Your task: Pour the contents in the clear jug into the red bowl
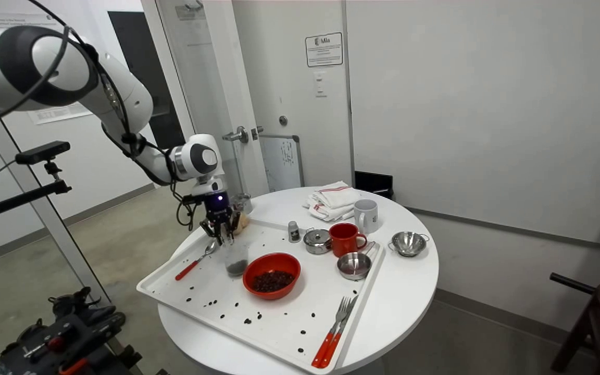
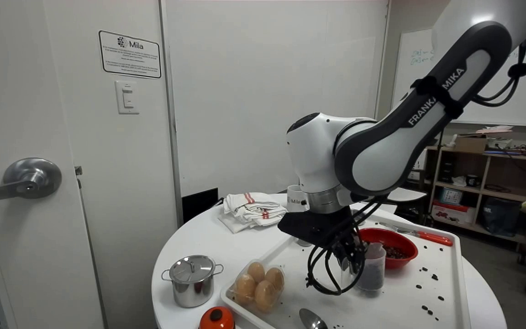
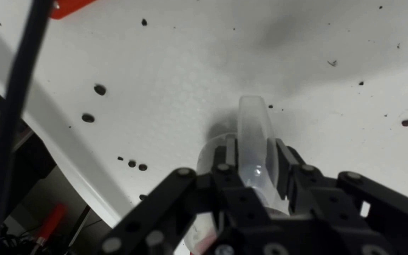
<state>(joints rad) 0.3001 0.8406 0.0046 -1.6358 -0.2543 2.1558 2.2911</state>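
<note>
The arm (image 1: pixel 123 99) slopes down in both exterior views, bent above the wrist (image 2: pixel 315 155), which stands nearly upright; the pincer (image 3: pixel 254 152) points down below it, its two fingers (image 3: pixel 305 177) close together and clamped.

The clear jug (image 1: pixel 236 259), dark at its base, stands upright beside the red bowl (image 1: pixel 271 261) of beans (image 1: pixel 273 282).

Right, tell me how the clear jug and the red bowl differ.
The clear jug is see-through; the red bowl is opaque. The jug is narrow, the bowl wide. The gripper grips the jug's handle; the bowl is ungripped. Both contain something dark.
</note>
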